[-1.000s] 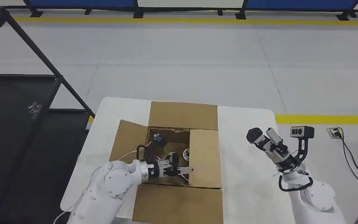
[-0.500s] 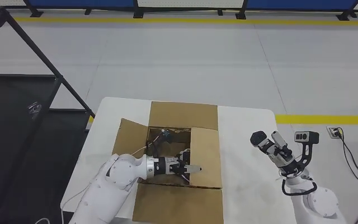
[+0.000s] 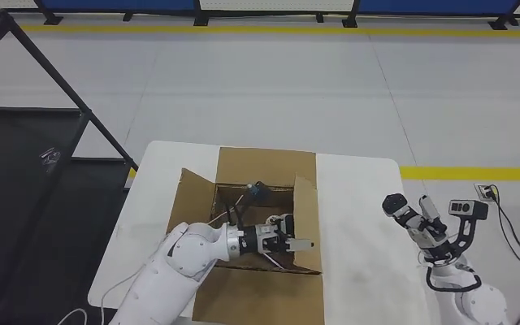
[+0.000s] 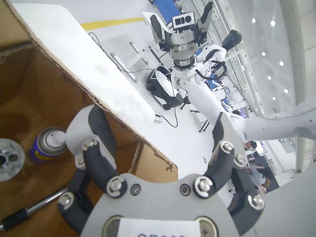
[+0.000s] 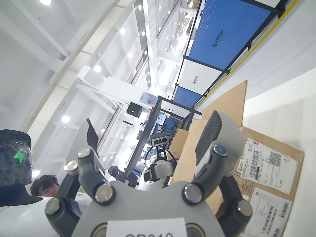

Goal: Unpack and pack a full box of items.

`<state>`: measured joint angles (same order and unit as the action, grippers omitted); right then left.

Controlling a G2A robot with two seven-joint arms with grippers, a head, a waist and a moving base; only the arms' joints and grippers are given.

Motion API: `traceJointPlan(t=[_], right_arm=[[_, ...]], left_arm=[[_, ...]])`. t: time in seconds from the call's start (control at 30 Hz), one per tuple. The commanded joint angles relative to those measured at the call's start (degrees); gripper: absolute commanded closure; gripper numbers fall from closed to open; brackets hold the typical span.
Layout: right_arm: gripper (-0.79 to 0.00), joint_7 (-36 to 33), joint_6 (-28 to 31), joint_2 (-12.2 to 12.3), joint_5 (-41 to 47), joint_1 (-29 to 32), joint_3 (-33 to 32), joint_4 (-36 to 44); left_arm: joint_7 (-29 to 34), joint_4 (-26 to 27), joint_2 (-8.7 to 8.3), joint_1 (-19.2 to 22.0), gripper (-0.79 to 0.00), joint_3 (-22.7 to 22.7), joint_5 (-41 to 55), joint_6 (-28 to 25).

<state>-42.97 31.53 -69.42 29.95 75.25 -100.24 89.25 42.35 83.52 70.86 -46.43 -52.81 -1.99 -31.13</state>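
On the left gripper (image 4: pixel 154 124) the jaws were found spread, with nothing clamped. The right-side flap (image 3: pixel 309 211) of the box (image 3: pixel 266 166) was seen running between the fingers: one finger inside the box, the other on the tabletop (image 3: pixel 357 244) side. Contact with the cardboard could not be confirmed.

Just beside the inner finger, on the box floor, a spray can (image 4: pixel 49 144) was standing upright. A metal disc (image 4: pixel 9 159) was lying next to it, and a chrome-shafted tool (image 4: pixel 32 208) was lying nearer the wrist. All three were inside the box, so unpacking was judged barely started. The box was placed mid-tabletop, flaps open.

The right gripper (image 5: pixel 151 119) was held up off the right edge of the tabletop, fingers apart and empty, well away from the box.

Risks, as judged:
- If the jaws were closed on the flap and pulled, the whole box could be dragged across the tabletop, since nothing was seen holding it down.
- The flap could be creased or torn at its fold.
- If let go, the flap could drop back over the opening and cover the items.
- The spray can could be tipped by the inner finger on any inward move.
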Motion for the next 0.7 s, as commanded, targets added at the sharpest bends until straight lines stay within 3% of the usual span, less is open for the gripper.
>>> traceJointPlan(t=[0.0,0.33,0.67], right_arm=[[-0.785,-0.05,0.48,0.10,0.96,0.50,-0.74,-0.23],[-0.785,0.04,5.07,0.52,6.47,4.15,-5.64,-0.04],[-0.785,-1.62,6.19,0.91,9.84,6.31,-8.48,-1.75]], left_arm=[[-3.07,-0.37,0.55,0.55,-0.785,1.23,-1.12,-1.20],[-13.56,-5.16,5.02,6.31,-0.785,11.38,-9.18,1.17],[-12.29,-15.73,11.09,14.58,-0.785,20.76,-9.55,9.49]])
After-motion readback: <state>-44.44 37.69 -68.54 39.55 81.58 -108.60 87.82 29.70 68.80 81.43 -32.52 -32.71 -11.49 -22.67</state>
